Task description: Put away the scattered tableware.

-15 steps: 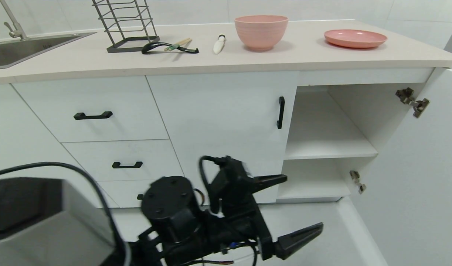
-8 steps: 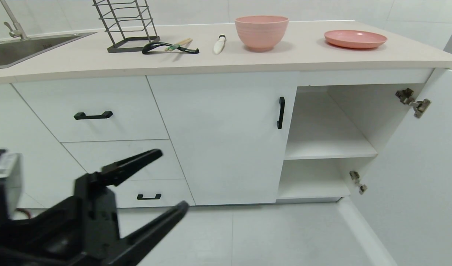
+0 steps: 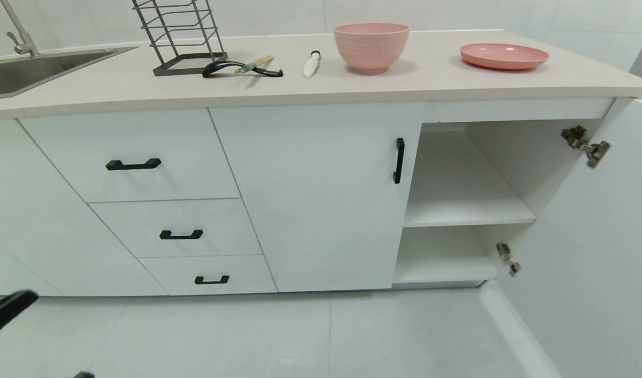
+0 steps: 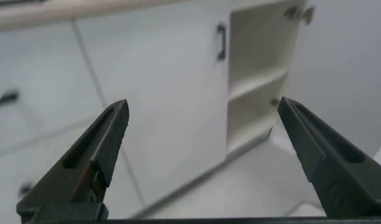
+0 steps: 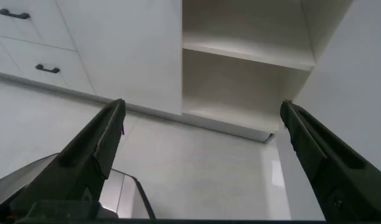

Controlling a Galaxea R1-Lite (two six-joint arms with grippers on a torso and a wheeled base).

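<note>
On the countertop stand a pink bowl (image 3: pixel 371 46) and a pink plate (image 3: pixel 504 55). Left of the bowl lie a white-handled utensil (image 3: pixel 311 63), a black spoon (image 3: pixel 231 67) and chopsticks (image 3: pixel 253 63). In the left wrist view my left gripper (image 4: pixel 203 104) is open and holds nothing, low in front of the cabinet fronts. One of its fingers (image 3: pixel 8 310) pokes in at the bottom left of the head view. My right gripper (image 5: pixel 202 104) is open and holds nothing, low above the floor and facing the open cabinet (image 5: pixel 246 56).
A black wire rack (image 3: pixel 179 37) stands by the sink (image 3: pixel 32 68) at the counter's left. Below are three drawers (image 3: pixel 179 226) and a closed door (image 3: pixel 321 194). The right cabinet (image 3: pixel 462 210) has two bare shelves, and its door (image 3: pixel 604 236) swings out to the right.
The left arm swung from the bottom middle of the head view to the far left and downward, leaving only a fingertip showing. Its gripper stayed open. The tableware has not moved.
</note>
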